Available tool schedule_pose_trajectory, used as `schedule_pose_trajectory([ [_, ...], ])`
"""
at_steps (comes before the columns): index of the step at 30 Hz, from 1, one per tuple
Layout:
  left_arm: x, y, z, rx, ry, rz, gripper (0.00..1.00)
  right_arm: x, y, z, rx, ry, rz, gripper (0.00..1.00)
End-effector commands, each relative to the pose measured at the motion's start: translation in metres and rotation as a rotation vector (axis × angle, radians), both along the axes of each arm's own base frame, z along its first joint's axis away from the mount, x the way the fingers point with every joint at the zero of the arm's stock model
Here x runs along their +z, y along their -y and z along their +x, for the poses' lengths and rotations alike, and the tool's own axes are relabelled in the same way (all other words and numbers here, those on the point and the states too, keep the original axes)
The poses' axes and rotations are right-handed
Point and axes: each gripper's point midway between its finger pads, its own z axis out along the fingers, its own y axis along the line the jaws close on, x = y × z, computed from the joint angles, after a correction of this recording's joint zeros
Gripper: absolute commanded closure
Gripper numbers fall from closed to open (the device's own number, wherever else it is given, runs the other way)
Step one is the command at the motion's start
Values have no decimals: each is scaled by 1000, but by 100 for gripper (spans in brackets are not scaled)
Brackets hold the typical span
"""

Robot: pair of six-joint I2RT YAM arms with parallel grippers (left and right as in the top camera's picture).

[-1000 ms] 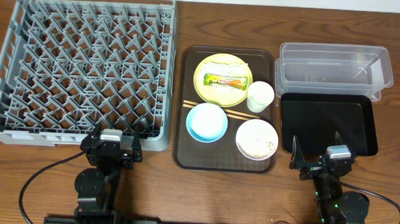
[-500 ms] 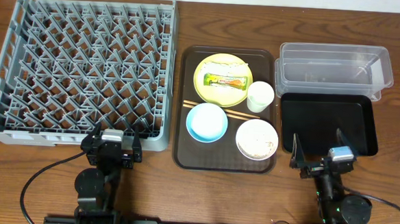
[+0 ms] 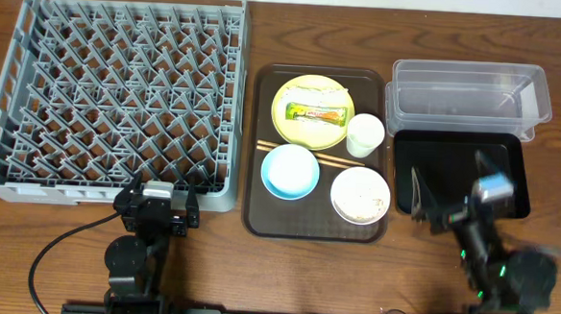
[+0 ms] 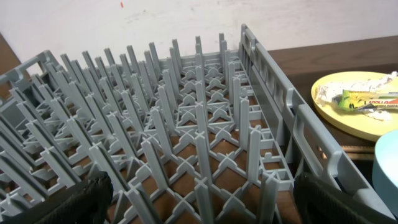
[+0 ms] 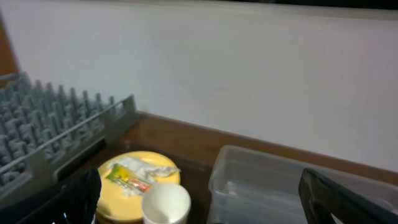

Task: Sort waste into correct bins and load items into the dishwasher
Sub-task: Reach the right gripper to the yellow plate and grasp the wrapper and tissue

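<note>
The grey dish rack [image 3: 111, 90] fills the left of the table. On the brown serving tray [image 3: 259, 204] sit the yellow plate [image 3: 298, 89] with the snack wrapper [image 3: 316, 112] and crumpled paper, the white cup [image 3: 365, 135], the blue bowl [image 3: 289, 170], the white bowl [image 3: 360, 195] holding rice scraps, and the chopsticks [image 3: 338, 161]. The clear tub [image 3: 468, 95] and black tray [image 3: 458, 171] lie to the right. My left gripper [image 3: 160, 199] is open and empty at the rack's near edge [image 4: 186, 124]. My right gripper [image 3: 450, 193] is open and empty, raised over the black tray's near edge.
The right wrist view shows the plate [image 5: 124, 190], wrapper [image 5: 130, 177], cup [image 5: 165, 202] and tub [image 5: 261, 180] ahead, with the rack [image 5: 56, 124] at left. The left wrist view shows the plate [image 4: 360, 118] and wrapper [image 4: 370, 99] at right. A white wall lies behind.
My right gripper has risen and moved away from the table's front edge, over the black tray's near part. The left arm has not moved.
</note>
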Motion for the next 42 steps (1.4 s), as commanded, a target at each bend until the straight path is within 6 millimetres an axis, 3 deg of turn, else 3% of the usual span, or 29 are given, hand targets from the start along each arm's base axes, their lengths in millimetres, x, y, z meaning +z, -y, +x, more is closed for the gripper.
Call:
schedule_pose_trajectory([
  [1, -16, 5, -2, -31, -52, 4, 6, 15, -21, 29, 128, -97, -48, 1],
  [9, -16, 5, -2, -31, -52, 4, 6, 37, -46, 129, 273, -369, -50, 1],
  [14, -16, 5, -2, -31, -52, 4, 6, 30, -82, 179, 389, -516, -169, 1],
  [18, -16, 5, -2, -31, -52, 4, 6, 9, -115, 205, 491, -641, -245, 1],
  [21, -16, 5, -2, -31, -52, 4, 6, -13, -137, 218, 557, -696, -294, 1],
  [22, -16, 5, -2, -31, -52, 4, 6, -30, -148, 229, 571, -710, -299, 1],
  [28, -16, 5, -2, -31, -52, 4, 6, -84, -188, 230, 671, -762, -327, 1],
  [37, -16, 5, -2, -31, -52, 4, 6, -200, -197, 228, 566, -876, -769, 1],
  [42, -16, 5, -2, -31, -52, 4, 6, -243, -199, 224, 525, -922, -906, 2],
])
